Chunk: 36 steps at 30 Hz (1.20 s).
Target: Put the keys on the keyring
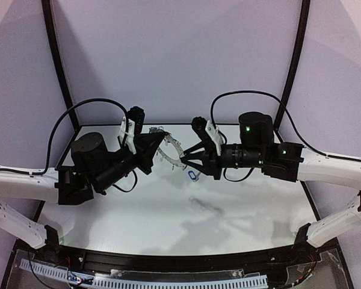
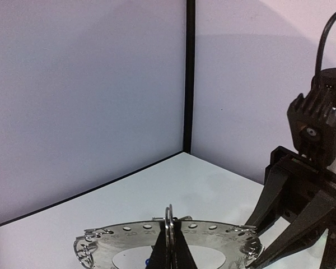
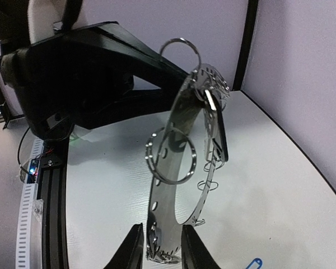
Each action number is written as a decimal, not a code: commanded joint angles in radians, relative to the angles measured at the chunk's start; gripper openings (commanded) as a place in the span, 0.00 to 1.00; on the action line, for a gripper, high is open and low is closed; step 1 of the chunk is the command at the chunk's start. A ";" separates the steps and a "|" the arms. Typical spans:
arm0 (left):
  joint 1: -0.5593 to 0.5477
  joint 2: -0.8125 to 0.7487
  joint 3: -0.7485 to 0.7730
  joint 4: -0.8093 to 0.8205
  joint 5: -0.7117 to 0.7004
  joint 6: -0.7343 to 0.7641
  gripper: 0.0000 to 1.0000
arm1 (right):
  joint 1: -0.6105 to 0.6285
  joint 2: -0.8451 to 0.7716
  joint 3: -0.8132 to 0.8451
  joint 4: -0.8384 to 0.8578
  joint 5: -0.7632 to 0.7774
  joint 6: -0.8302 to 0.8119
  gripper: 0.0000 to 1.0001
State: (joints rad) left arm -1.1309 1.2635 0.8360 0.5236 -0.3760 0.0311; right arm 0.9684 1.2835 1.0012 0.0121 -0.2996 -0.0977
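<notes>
The keyring (image 1: pixel 172 150) is a flat grey disc with wire loops round its rim, held up off the table between the two arms. My left gripper (image 1: pixel 161 146) is shut on its rim, and in the left wrist view (image 2: pixel 171 234) the fingers pinch a wire loop at the disc (image 2: pixel 224 234). My right gripper (image 1: pixel 185 159) is open, and its fingertips (image 3: pixel 133 246) straddle the lower rim of the keyring (image 3: pixel 167 213). The blue-tagged key (image 1: pixel 192 175) lies on the table below; it also shows in the right wrist view (image 3: pixel 253 262). A black flat piece (image 3: pixel 220 137), perhaps the black-headed key, hangs at the ring's upper rim.
The white table (image 1: pixel 240 223) is walled by white panels with black corner posts (image 1: pixel 59 66). A black rail and a white cable strip (image 1: pixel 168 280) run along the near edge. The two arms almost meet at the table's far middle.
</notes>
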 commanded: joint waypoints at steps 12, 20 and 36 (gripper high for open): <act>-0.002 -0.041 0.021 0.013 -0.009 0.018 0.01 | 0.007 -0.017 0.036 -0.066 -0.049 -0.011 0.17; -0.001 -0.045 0.015 0.004 -0.001 0.020 0.01 | 0.007 -0.020 0.034 -0.042 -0.067 0.007 0.00; -0.002 -0.056 -0.016 -0.056 -0.012 -0.018 0.45 | 0.007 -0.039 0.037 0.049 -0.161 0.097 0.00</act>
State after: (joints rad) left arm -1.1316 1.2484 0.8353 0.4955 -0.3873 0.0412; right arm 0.9684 1.2659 1.0206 -0.0387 -0.4029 -0.0384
